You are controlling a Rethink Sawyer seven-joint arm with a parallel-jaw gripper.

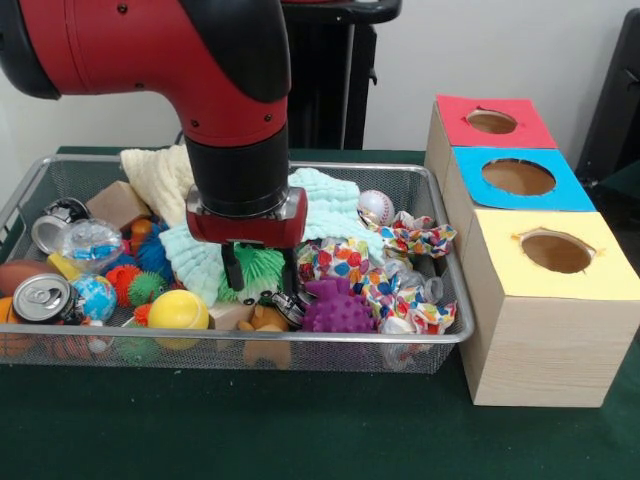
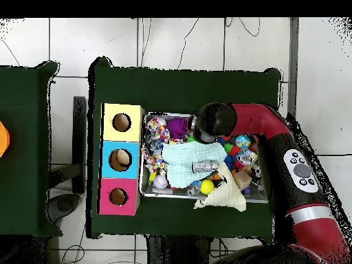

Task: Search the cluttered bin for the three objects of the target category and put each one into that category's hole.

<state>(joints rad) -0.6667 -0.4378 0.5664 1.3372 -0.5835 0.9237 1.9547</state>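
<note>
You had the gripper [image 1: 258, 283] down inside the cluttered bin [image 1: 452, 338], near its middle, directly over a green spiky ball [image 1: 262, 266]. Two dark fingers [image 1: 232, 268] hung from the red wrist plate with a wide gap between them, the ball showing in that gap; whether they actually gripped it, you could not tell from either view.

The bin's long axis ran left to right in the front view, parallel to the table's near edge. A tan-orange plush [image 1: 262, 322] lay against the near mesh wall, just below the gripper and beside a purple spiky ball [image 1: 338, 308]; its heading was not readable. The other toys of that kind could not be picked out.

The three boxes stood in a row off the bin's short end. The red-topped hole [image 1: 491, 122] was farthest from the front camera, behind the blue-topped box [image 1: 520, 178] and the yellow-topped box [image 1: 556, 252].

A silver can [image 1: 41, 298] lay tab-end outward at the bin's left. No lettering was legible anywhere.
</note>
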